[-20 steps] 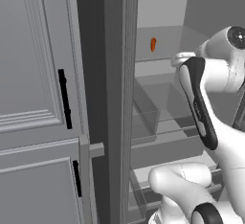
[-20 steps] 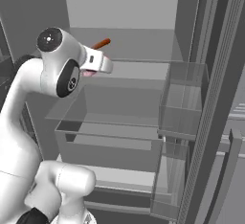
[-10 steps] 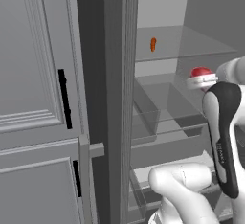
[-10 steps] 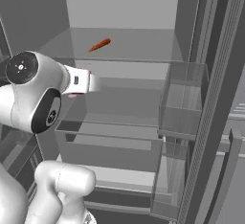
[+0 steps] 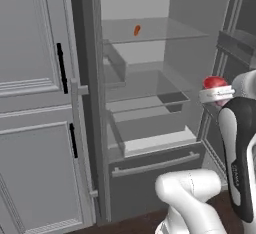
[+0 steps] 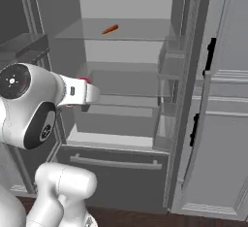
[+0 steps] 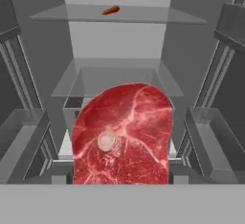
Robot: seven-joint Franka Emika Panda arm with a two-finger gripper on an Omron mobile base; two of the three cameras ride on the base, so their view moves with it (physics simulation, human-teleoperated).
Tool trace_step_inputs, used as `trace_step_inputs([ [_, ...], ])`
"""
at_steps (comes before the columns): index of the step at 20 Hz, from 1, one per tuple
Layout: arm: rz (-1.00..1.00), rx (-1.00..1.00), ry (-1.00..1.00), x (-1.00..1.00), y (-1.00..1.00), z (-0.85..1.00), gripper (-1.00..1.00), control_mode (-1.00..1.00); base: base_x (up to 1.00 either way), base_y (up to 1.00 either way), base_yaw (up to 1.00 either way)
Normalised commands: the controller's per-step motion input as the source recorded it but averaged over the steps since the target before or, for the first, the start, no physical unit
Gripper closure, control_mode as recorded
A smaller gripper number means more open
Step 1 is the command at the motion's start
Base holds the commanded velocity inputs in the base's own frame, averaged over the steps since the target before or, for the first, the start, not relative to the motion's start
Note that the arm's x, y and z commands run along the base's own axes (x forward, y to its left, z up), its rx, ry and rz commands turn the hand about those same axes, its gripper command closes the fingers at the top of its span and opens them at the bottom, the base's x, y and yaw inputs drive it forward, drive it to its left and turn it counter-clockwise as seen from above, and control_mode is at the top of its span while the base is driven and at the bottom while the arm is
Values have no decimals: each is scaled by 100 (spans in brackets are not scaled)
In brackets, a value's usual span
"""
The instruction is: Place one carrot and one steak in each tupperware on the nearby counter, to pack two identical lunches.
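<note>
Red meat covers the lower middle of my hand view: the steak (image 7: 125, 137), marbled pink-red, hangs right in front of the camera with the open fridge (image 7: 119, 60) behind it. I judge the end effector is pinching the steak, since the slab sits exactly where the fingertips would rise, though the tips themselves are hidden behind it. In the left base view a small red sliver (image 5: 215, 82) shows at the wrist, out in front of the fridge and not on any shelf.

One carrot (image 7: 110, 10) lies on the top glass shelf (image 6: 145, 29), well apart from the steak and above it.

What worries me from here: the slab is wide and floppy-looking, and if the grip is only on its edge it could slide out during a swing toward the tupperware. The open doors (image 6: 218, 124) stand near on both sides, so a broad arc might clip the steak or my elbow on a door bin (image 6: 169, 66). The meat also blocks much of my hand camera, which makes lining up a drop harder.

Around me are grey panelled cabinet fronts (image 5: 35, 103) with black handles, clear shelves, a drawer (image 6: 116, 165) at the bottom and dark wood floor. No counter shows from here.
</note>
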Motion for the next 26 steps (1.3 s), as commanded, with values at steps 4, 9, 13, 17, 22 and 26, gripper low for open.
trace_step_inputs([
  [4,0,0,0,0,0,0,100,100,-100,-43,-37],
  [9,0,0,0,0,0,0,100,100,-76,-45,-52],
  [13,0,0,0,0,0,0,100,100,-30,-43,-60],
  [17,0,0,0,0,0,0,100,100,1,-33,-69],
  [22,0,0,0,0,0,0,100,100,14,-33,-67],
  [26,0,0,0,0,0,0,100,100,17,-35,-67],
])
